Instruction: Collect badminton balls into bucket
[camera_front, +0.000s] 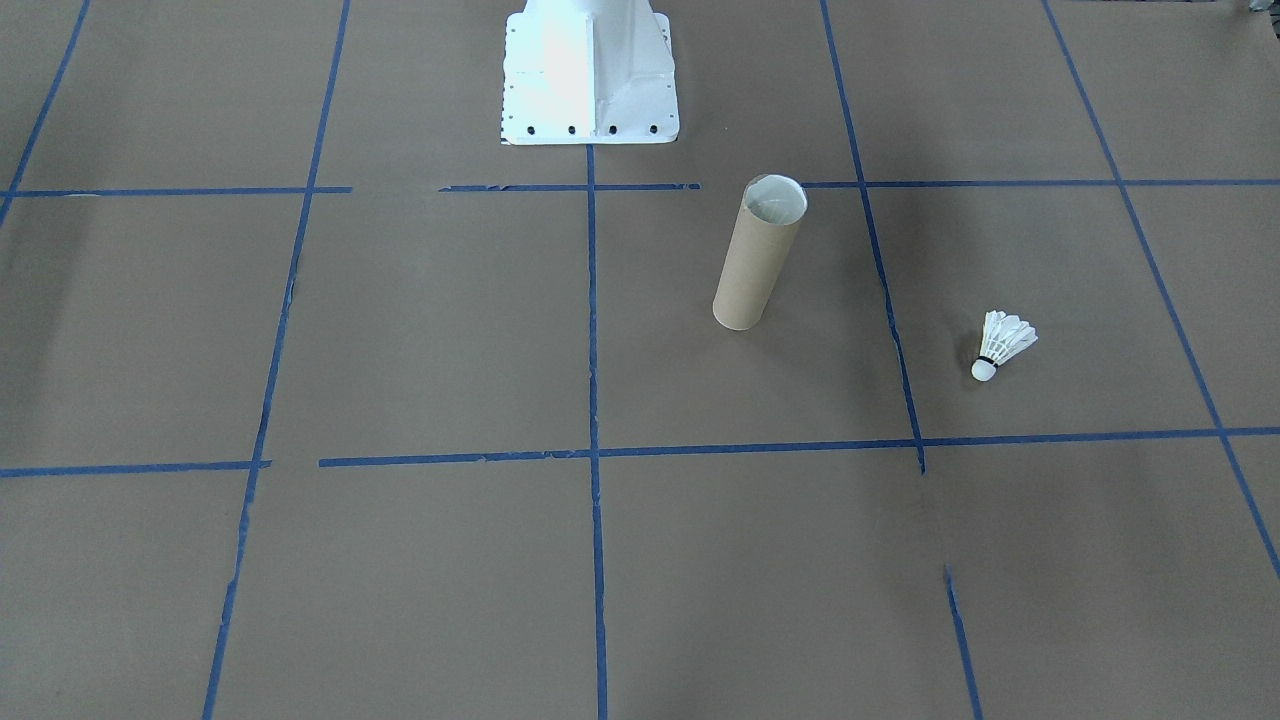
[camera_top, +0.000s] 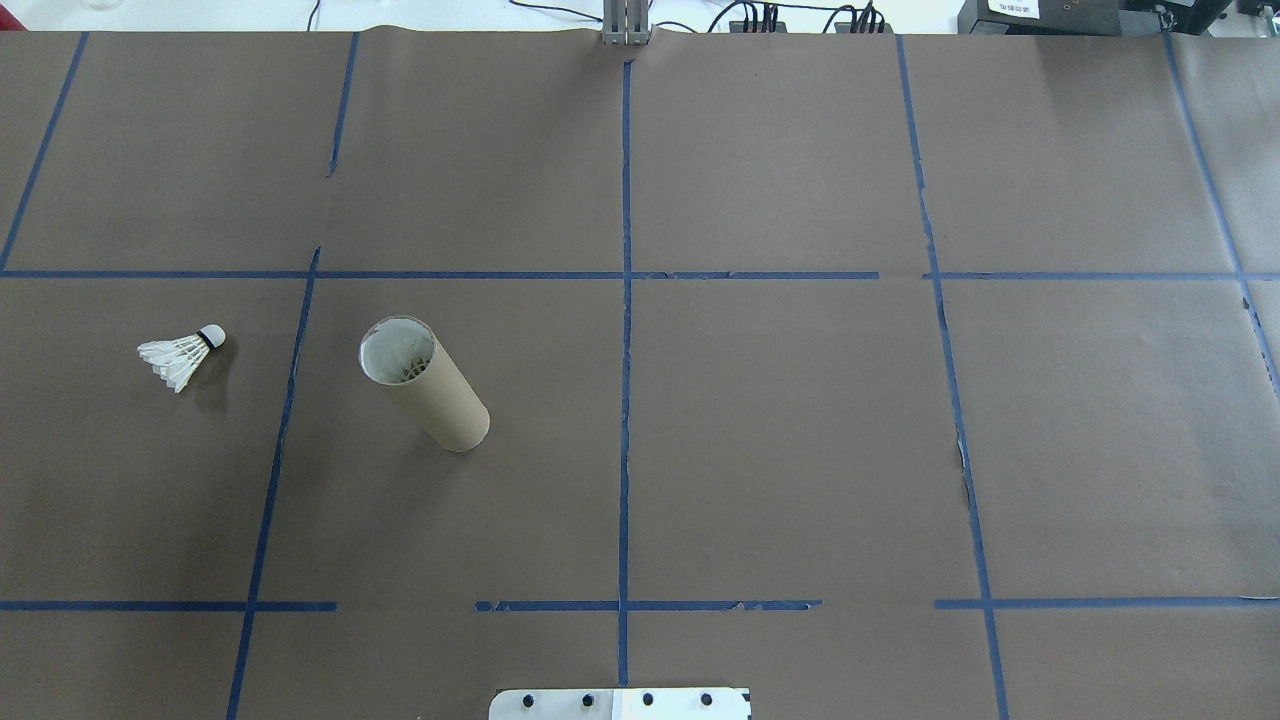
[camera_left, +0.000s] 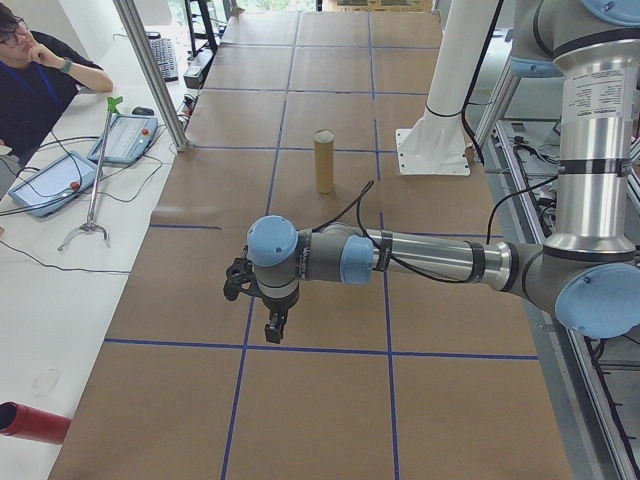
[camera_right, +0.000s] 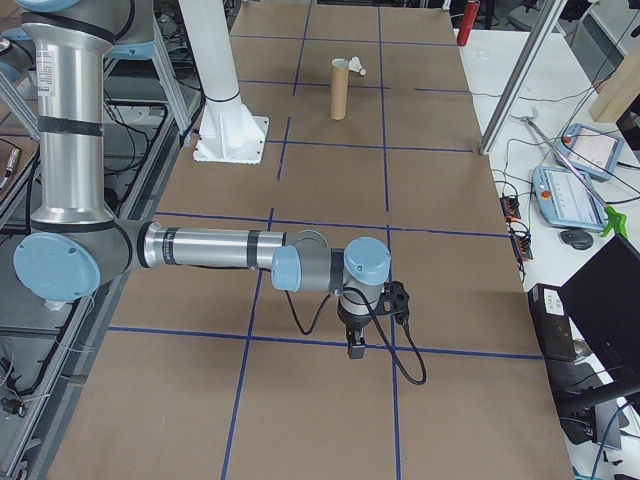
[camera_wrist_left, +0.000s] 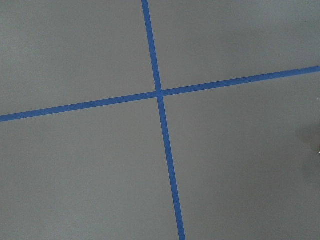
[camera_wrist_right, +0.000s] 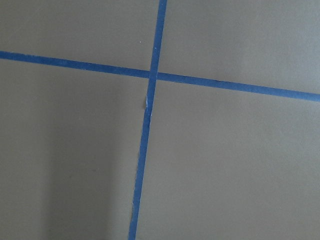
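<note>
The bucket (camera_top: 425, 385), a tall brown cardboard tube with a whitish inside, stands upright on the brown paper left of the table's middle line, and it also shows across the table (camera_front: 757, 255). One white feather shuttlecock (camera_top: 182, 355) lies on its side to the bucket's left, cork tip pointing away from the robot. My left gripper (camera_left: 272, 325) hangs over the table's left end, far from both. My right gripper (camera_right: 356, 345) hangs over the right end. Each gripper shows only in a side view, so I cannot tell if it is open or shut.
The white metal base (camera_front: 590, 75) of the robot stands at the table's near edge. Blue tape lines (camera_top: 625, 300) grid the paper. A person (camera_left: 40, 80) sits at a white side table with tablets (camera_left: 55, 185), and a red tube (camera_left: 30, 422) lies there.
</note>
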